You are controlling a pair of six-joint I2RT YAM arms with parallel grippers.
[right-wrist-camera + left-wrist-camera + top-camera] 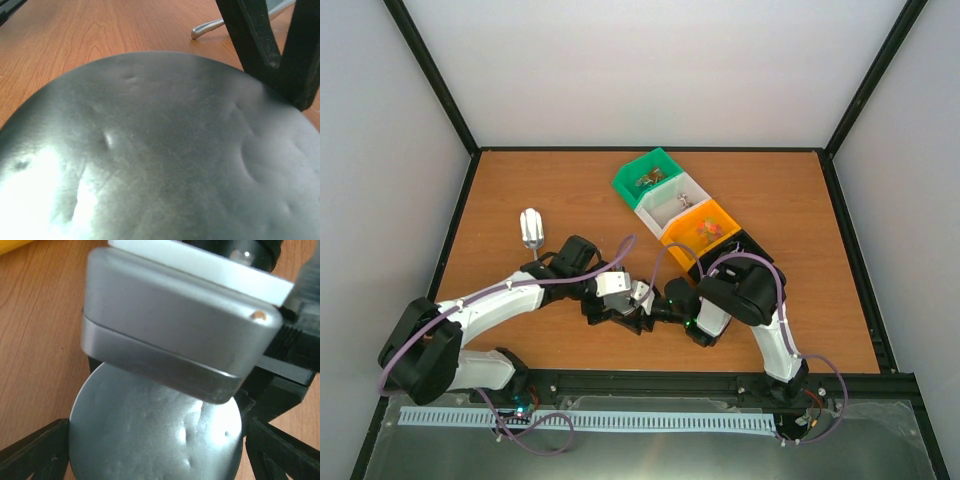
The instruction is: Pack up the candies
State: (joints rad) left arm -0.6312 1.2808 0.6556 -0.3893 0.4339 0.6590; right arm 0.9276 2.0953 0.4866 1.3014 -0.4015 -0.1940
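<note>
The candies show only in the top view, as tiny wrapped sweets in the green bin (648, 181), the white bin (679, 203) and the orange bin (708, 230). A round dented metal lid (642, 294) is held low over the table where the two arms meet. My left gripper (157, 440) has a black finger on each side of the lid (150, 435) and is still wide open. My right gripper (657, 312) is right at the lid's other edge. The lid (165, 160) fills the right wrist view and hides the right fingers.
The green, white, orange and black bins (745, 250) stand in a diagonal row at the back right. A small shiny object with a metal stem (532, 228) lies to the left; its tip shows in the right wrist view (202, 31). Black frame rails border the wooden table (800, 200).
</note>
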